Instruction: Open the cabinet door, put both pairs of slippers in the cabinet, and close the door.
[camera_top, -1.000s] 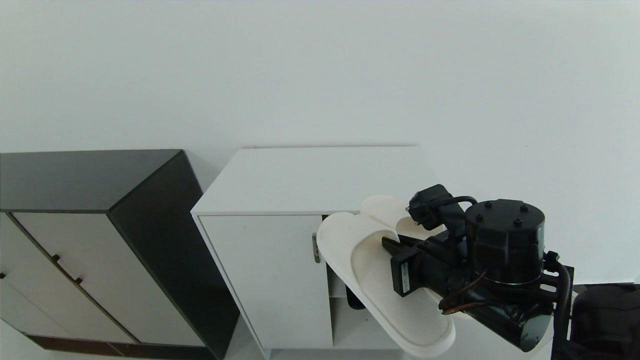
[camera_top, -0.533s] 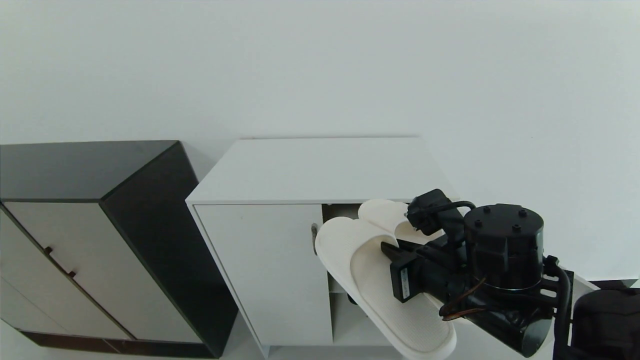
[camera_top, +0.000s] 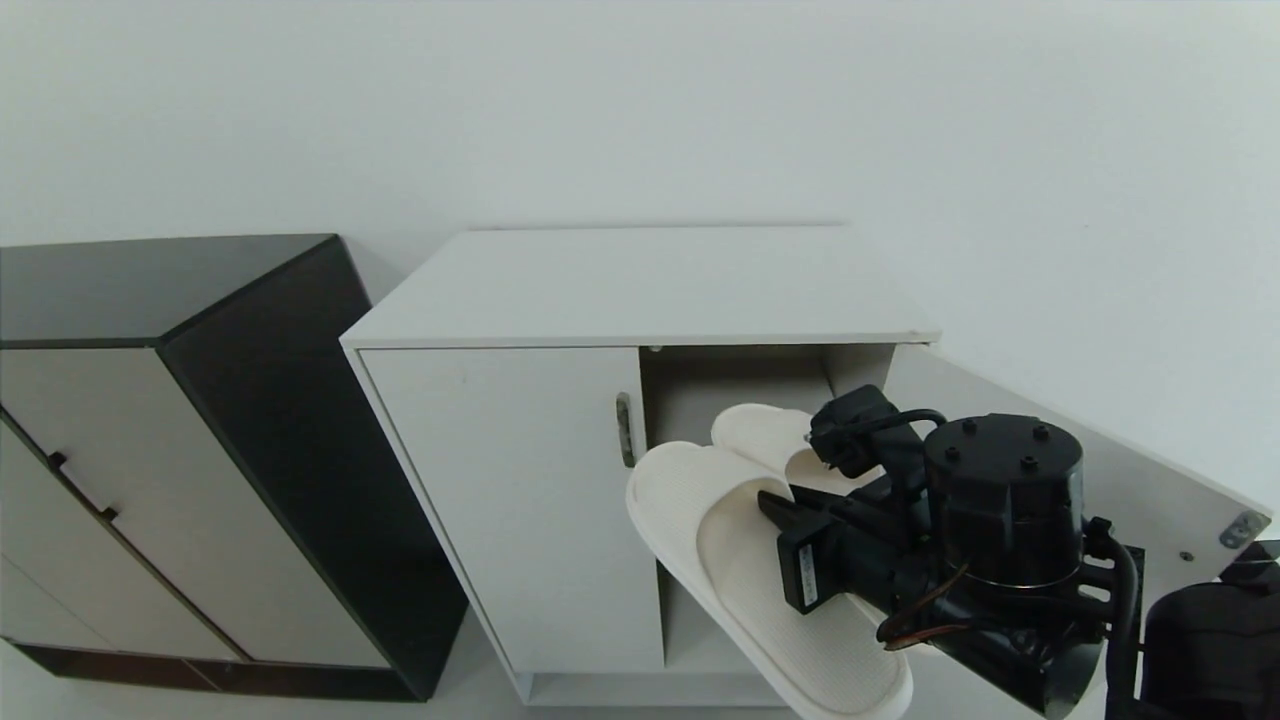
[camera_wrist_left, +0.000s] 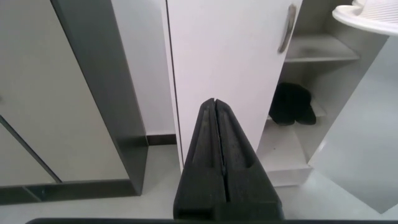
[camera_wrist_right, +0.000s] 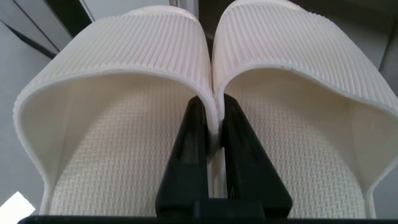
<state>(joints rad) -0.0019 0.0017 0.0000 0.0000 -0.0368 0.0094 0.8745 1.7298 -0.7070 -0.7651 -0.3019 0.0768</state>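
Slippers, 1 white pair, clamped in right hand before the open cabinet; dark pair already inside. Placing, door closing remain. Left hand together.

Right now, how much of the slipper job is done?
Done: the cabinet door stands open, and a dark pair, probably slippers, already sits low inside the cabinet. In hand: the right tool is shut on the white slippers, holding them in front of the opening. Left to do: put them inside and close the door.
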